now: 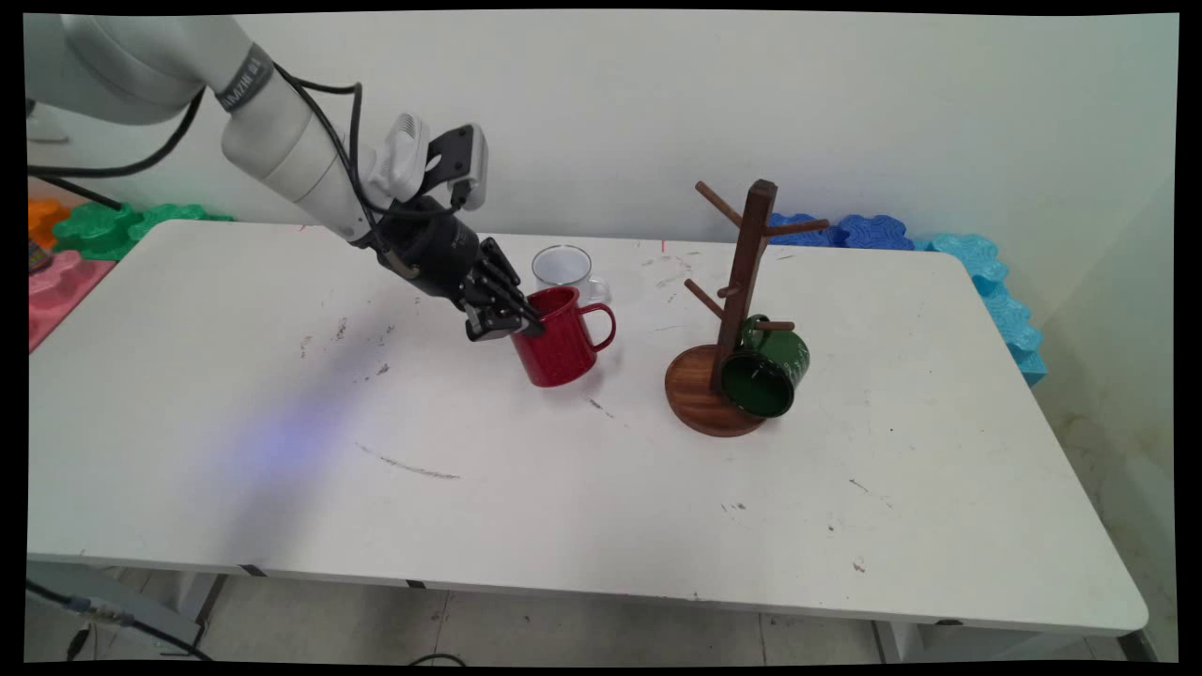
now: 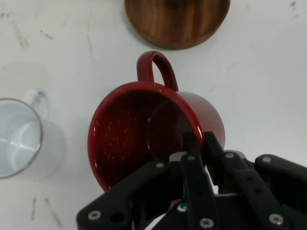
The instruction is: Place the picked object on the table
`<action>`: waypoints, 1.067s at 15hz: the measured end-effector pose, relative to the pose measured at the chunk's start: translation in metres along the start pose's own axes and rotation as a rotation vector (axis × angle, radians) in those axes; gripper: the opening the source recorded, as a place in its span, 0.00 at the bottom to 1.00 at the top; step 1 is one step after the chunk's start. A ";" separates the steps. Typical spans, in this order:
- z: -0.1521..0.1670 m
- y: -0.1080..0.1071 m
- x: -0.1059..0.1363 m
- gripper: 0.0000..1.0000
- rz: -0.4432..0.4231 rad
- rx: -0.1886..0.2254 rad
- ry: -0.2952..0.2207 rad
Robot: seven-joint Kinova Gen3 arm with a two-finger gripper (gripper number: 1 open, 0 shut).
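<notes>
A red enamel mug (image 1: 558, 345) is tilted above the table's middle, its handle (image 1: 600, 328) pointing right. My gripper (image 1: 519, 320) is shut on its near-left rim, one finger inside and one outside. From the hand camera the red mug (image 2: 144, 129) shows its open mouth, the gripper (image 2: 199, 143) pinching the rim at the lower right, and its handle (image 2: 156, 67) pointing toward the wooden base (image 2: 177, 21). A white mug (image 1: 566, 270) stands just behind the red one, and is seen again as the white mug (image 2: 21, 139) at the left edge.
A dark wooden mug tree (image 1: 742, 300) on a round base (image 1: 695, 399) stands right of the red mug. A green mug (image 1: 768, 368) hangs from a low peg on it. Coloured foam blocks (image 1: 986, 272) line the table's far edges on both sides.
</notes>
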 end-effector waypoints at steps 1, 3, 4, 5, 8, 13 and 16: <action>0.002 -0.003 -0.003 0.00 0.024 0.006 -0.006; 0.006 -0.008 -0.008 0.00 0.064 0.015 -0.016; 0.008 -0.010 -0.011 0.00 0.084 0.019 -0.021; 0.010 -0.012 -0.013 0.00 0.103 0.024 -0.025; 0.018 -0.021 -0.022 0.00 0.170 0.038 -0.045; 0.029 -0.027 -0.035 0.00 0.259 0.047 -0.069; 0.034 -0.027 -0.042 0.00 0.301 0.048 -0.083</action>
